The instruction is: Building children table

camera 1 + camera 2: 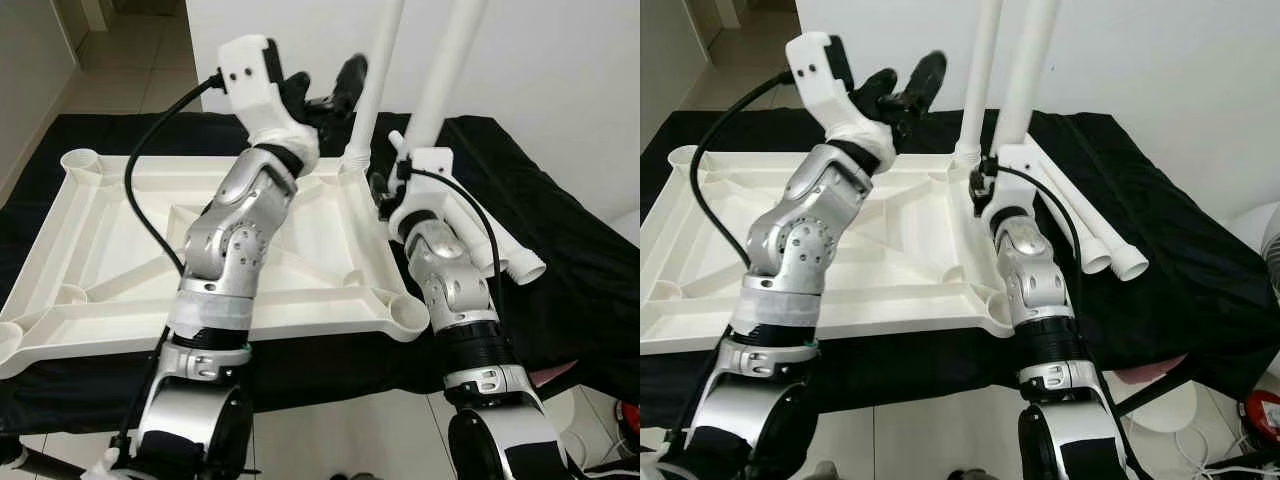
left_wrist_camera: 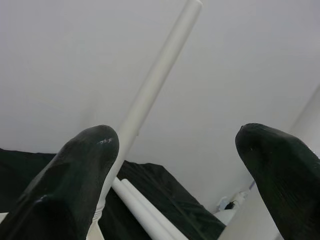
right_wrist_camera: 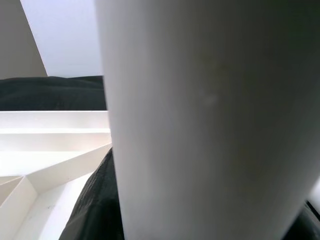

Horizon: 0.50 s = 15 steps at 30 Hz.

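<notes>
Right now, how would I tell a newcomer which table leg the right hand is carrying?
Find the upturned white plastic tabletop on the black cloth. At its far right corner socket one white tube leg already stands; two more legs lie flat beside the tabletop. The carried leg is the upright tube just right of the standing one, gripped by the right hand.

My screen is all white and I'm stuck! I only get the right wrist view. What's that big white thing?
Observer: It's a table leg, held upright by the right gripper.
Operator: Is any leg fixed on already?
Observer: Yes, a standing leg sits in a far corner socket of the upside-down tabletop.
Operator: Are there more?
Observer: Two spare legs lie on the black cloth beside the tabletop.
</notes>
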Motion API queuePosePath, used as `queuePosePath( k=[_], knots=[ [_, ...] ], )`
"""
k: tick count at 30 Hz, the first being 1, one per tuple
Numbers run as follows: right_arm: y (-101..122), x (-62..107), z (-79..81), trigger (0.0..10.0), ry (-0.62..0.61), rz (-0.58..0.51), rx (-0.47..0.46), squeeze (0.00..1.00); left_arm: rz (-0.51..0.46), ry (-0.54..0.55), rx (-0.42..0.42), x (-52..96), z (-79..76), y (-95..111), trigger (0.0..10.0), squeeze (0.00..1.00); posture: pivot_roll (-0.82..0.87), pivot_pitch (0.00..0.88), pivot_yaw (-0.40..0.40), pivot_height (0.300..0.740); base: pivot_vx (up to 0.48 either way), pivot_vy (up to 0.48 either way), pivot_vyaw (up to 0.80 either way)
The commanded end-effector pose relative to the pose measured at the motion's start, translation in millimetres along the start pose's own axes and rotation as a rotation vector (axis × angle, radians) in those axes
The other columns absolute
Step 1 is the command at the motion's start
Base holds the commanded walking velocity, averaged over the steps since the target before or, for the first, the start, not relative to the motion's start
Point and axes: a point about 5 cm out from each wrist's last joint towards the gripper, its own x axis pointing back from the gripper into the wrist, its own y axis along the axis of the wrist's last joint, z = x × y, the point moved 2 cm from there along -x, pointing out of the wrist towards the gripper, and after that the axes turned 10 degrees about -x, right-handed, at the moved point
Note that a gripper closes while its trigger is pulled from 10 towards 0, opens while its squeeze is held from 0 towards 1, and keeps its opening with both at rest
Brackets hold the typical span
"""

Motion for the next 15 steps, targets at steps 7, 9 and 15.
queuePosePath(
  k=[7,9,15],
  knots=[
    [-2.6,18.0,3.8,10.0,0.065,-0.059,-0.011,0.0,0.037,-0.066,-0.082,17.3,-3.6,-15.6,10.0,0.0,0.06,0.044,-0.06,0.74,0.0,0.0,0.0],
    [-3.3,33.4,6.4,10.0,0.113,-0.095,-0.022,0.0,0.075,-0.119,-0.204,36.7,-4.4,-29.7,10.0,0.0,0.06,0.045,-0.063,0.74,0.0,0.0,0.0],
    [-3.8,44.4,9.2,10.0,0.158,-0.114,-0.003,0.0,0.118,-0.231,-0.344,55.2,-10.4,-45.9,10.0,0.0,0.07,0.045,-0.065,0.74,0.0,0.0,0.0]
  ],
)
